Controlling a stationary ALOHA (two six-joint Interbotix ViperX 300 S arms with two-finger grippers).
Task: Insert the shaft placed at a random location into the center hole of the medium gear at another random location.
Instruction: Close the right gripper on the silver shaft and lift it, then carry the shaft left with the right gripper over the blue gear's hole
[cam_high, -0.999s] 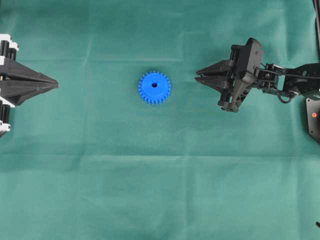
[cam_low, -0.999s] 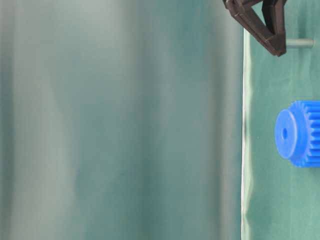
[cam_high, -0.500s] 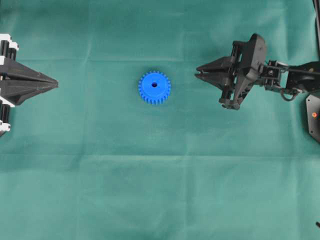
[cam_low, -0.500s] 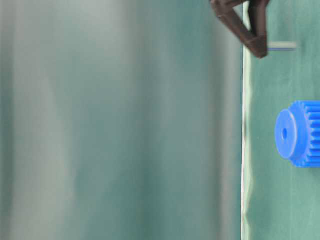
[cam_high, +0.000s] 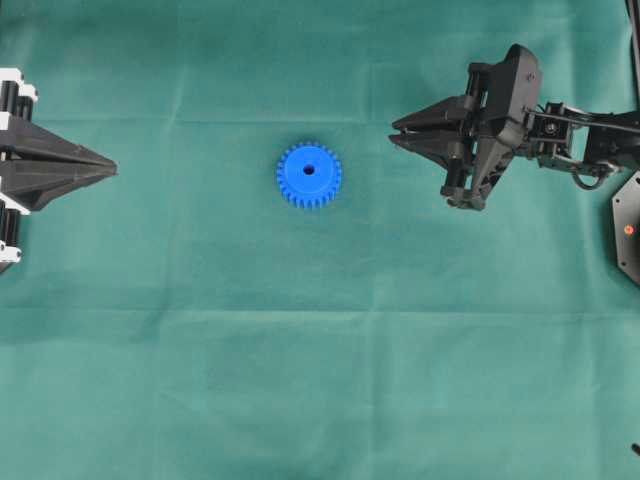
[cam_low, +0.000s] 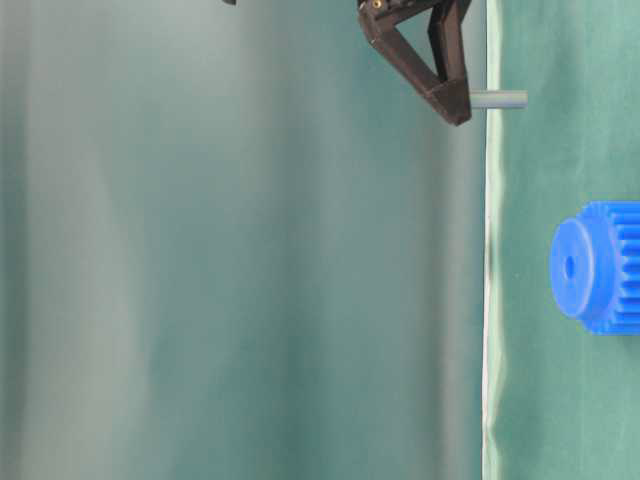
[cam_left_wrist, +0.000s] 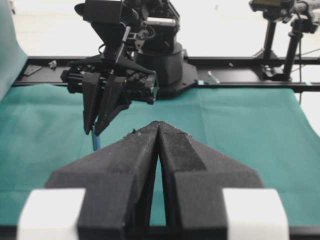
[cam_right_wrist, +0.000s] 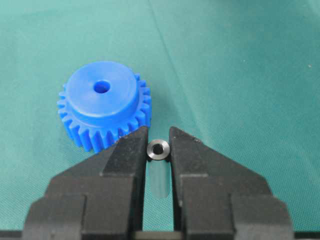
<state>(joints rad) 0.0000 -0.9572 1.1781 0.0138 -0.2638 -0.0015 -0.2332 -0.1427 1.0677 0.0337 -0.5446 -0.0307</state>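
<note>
The medium gear (cam_high: 309, 174) is bright blue and lies flat on the green cloth, with its center hole (cam_high: 308, 169) facing up. To its right, my right gripper (cam_high: 393, 133) hovers above the cloth, shut on the shaft (cam_right_wrist: 158, 149). The shaft is a short silvery pin held upright between the fingertips. Its lower part juts out below the tips (cam_low: 500, 99), clear of the cloth. In the right wrist view the gear (cam_right_wrist: 102, 102) and its hole (cam_right_wrist: 101, 86) lie just ahead and left of the pin. My left gripper (cam_high: 113, 169) rests at the left edge, shut and holding nothing.
Green cloth (cam_high: 320, 360) covers the whole table. A black box with a red light (cam_high: 628, 240) sits at the right edge. Beyond the cloth's far side, the left wrist view shows the right arm's base (cam_left_wrist: 165, 65) on a black rail and a stand (cam_left_wrist: 292, 45).
My right gripper has lifted the shaft higher off the cloth and drifted slightly toward the far side. The gear and the left gripper have not moved.
</note>
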